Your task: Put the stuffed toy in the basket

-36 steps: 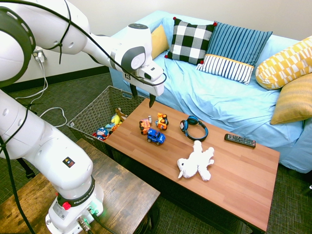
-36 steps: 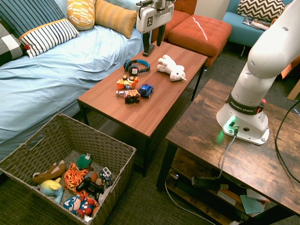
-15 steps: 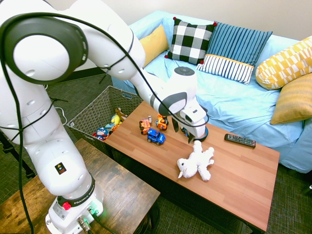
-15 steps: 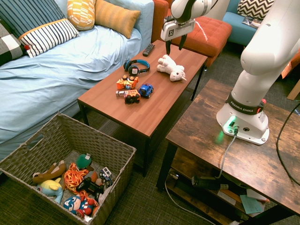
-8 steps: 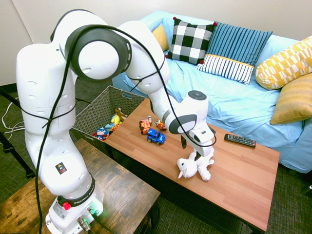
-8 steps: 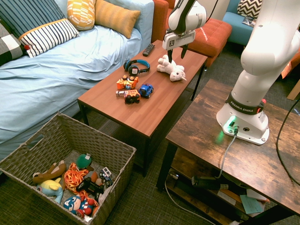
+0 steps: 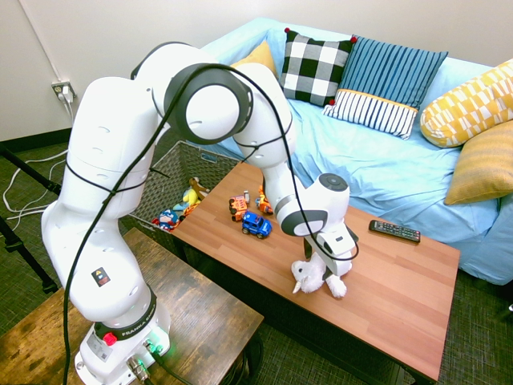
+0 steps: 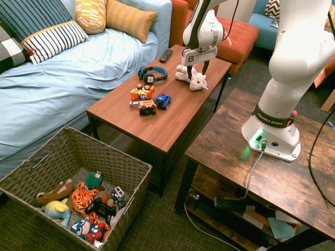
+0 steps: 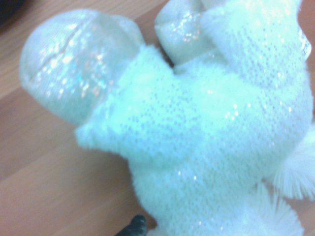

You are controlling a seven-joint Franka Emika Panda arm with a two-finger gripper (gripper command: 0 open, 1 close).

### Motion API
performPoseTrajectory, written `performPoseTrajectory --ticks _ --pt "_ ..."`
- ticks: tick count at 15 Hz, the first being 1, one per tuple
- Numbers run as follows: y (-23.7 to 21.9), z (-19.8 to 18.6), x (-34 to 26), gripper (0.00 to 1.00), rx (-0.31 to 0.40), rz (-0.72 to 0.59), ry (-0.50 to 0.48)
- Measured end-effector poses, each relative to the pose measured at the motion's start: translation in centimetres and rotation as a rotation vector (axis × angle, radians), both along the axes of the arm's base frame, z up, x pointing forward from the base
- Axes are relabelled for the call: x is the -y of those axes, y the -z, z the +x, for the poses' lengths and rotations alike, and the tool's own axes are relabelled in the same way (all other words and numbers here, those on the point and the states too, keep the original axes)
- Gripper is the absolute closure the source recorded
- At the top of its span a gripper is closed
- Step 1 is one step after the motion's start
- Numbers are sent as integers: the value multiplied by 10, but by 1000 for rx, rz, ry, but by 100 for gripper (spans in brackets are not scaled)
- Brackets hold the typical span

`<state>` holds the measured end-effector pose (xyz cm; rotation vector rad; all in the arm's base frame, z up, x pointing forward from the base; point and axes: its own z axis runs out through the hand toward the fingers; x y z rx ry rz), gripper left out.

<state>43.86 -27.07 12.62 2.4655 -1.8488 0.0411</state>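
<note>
White arm (image 7: 120, 184) of rounded glossy segments with dark grey rings at the joints. Thin black cables loop along it. Its round base bears white lettering, a red button and a green light.

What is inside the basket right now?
The basket holds a jumble of small toys: a yellow plush, an orange piece and some figures. Its near wall hides part of the floor. The stuffed toy lies on the table under the gripper.
</note>
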Motion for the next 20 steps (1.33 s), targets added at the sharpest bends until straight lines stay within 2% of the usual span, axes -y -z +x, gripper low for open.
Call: performPoseTrajectory --ticks 3,4,15,20 --pt "15 2 3 0 -11 4 4" --pt "18 2 3 100 -13 5 3" --pt "37 2 -1 100 -19 30 15" --pt "40 4 -2 100 -9 48 -34"
